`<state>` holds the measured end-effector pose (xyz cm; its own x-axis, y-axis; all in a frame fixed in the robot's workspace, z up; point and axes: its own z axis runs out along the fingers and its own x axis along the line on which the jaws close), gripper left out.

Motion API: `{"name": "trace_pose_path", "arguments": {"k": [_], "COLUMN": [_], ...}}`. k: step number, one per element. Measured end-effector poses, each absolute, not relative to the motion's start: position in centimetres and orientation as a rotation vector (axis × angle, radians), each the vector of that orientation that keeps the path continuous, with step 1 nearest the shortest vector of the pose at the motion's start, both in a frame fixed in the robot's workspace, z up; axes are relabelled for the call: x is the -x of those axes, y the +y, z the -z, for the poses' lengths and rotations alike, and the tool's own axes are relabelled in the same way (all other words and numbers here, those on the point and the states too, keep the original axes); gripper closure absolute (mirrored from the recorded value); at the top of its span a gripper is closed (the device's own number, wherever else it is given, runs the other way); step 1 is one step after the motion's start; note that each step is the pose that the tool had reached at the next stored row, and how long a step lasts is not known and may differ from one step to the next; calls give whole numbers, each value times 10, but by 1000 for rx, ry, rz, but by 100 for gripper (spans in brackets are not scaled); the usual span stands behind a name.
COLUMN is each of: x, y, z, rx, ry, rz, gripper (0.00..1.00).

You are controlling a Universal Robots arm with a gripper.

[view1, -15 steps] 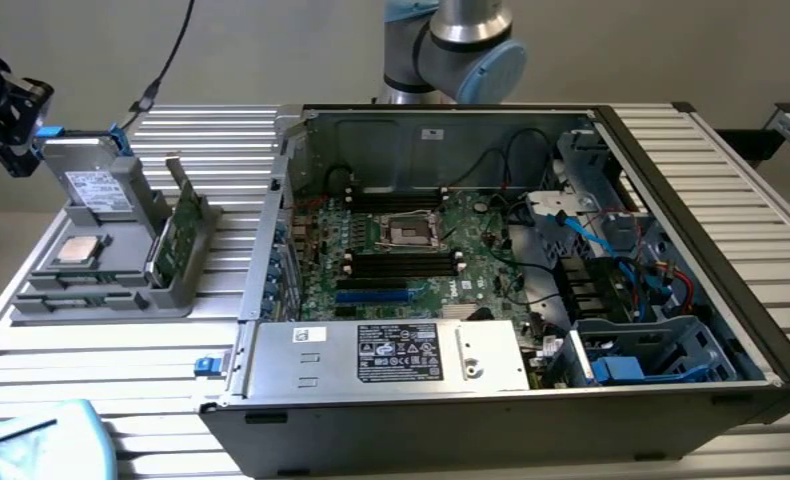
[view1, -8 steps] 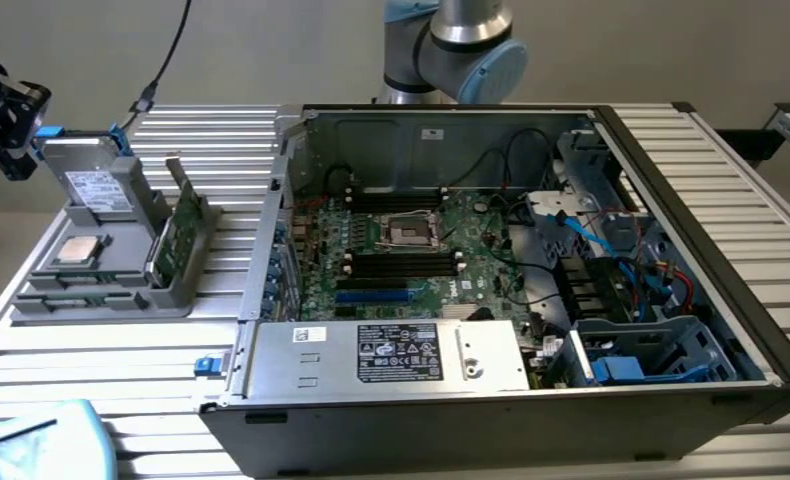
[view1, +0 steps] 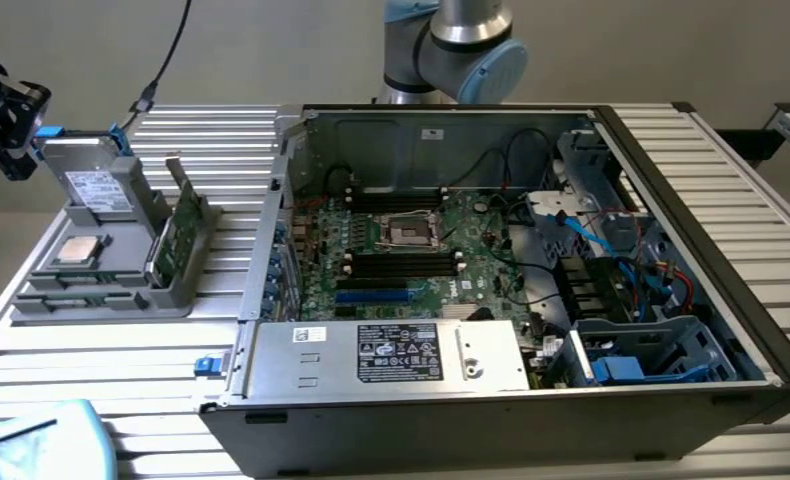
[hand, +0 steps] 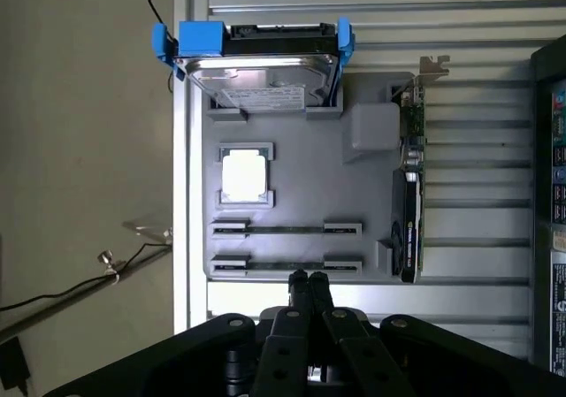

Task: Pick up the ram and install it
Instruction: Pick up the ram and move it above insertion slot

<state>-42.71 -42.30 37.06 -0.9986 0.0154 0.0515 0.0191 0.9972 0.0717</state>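
**Ram pick: tool parked over the tray, nothing grabbed yet**

Biggest thing first: the slatted counter [view1: 102, 350] carries the open case [view1: 368, 135], with the board [view1: 429, 250] inside and its black slots [view1: 395, 262] bare. Around 9 o'clock from the case, on the exterior view's left, sits the grey tray [view1: 88, 305] with the spare parts.

From the wrist cam, the ram [hand: 287, 263] lies on edge in the tray's outermost holder. A second stick [hand: 287, 230] sits in the next holder, parallel and just beside it. The tool [hand: 308, 282] hangs high over the outer stick's midpoint. Its tips are pinched fully together and it's holding nothing.

My take on doing the pick well:
- Spread the tips before dropping, because closed like that they'd just jab the stick's top edge.
- Straddle the thin board at its middle, between the two end clips, one tip on each flat face.
- Keep clear of the second stick, the gap looks tight.
- Pull straight up out of the clips with no twisting, or it'll probably bind.
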Motion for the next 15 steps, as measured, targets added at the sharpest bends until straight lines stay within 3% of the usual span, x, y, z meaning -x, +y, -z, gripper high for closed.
{"name": "trace_pose_path", "arguments": {"k": [15], "x": [427], "y": [-423], "z": [-369], "rx": [-325], "ry": [-3064], "rz": [102], "gripper": [89]}}
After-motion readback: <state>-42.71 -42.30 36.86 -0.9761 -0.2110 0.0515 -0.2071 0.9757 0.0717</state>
